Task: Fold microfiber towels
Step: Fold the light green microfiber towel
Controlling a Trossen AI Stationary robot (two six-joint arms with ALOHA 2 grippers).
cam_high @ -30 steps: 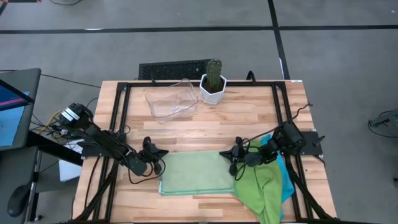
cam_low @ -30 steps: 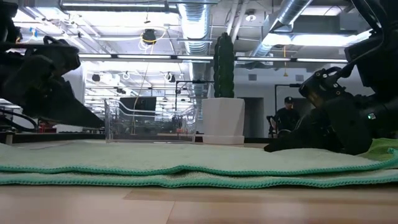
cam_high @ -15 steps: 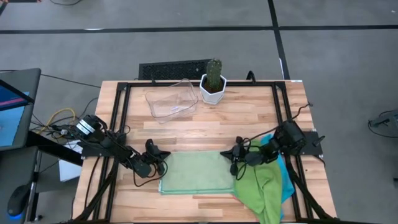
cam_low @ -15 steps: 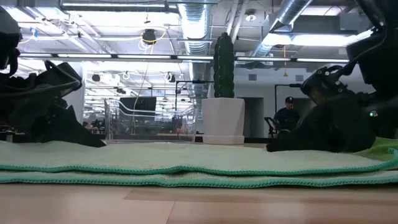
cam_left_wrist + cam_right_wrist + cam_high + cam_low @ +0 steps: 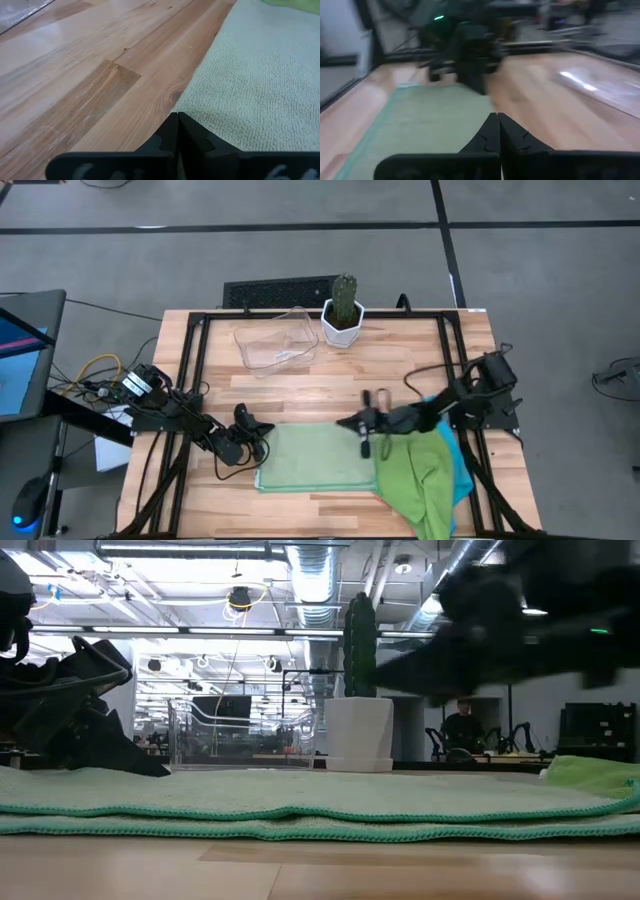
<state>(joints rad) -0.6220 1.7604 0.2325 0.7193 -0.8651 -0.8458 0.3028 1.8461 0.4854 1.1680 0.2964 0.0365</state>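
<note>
A folded pale green towel (image 5: 318, 458) lies flat on the wooden desk (image 5: 330, 375). Left claw (image 5: 256, 442), closed and empty, rests at the towel's left edge; right claw (image 5: 364, 435), closed and empty, hovers above its right edge, beside heaped bright green towels (image 5: 420, 480)

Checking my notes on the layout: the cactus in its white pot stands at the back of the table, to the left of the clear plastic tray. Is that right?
Not quite. The high view shows the cactus in its white pot at the back of the table, but to the right of the clear plastic tray, not the left.
</note>
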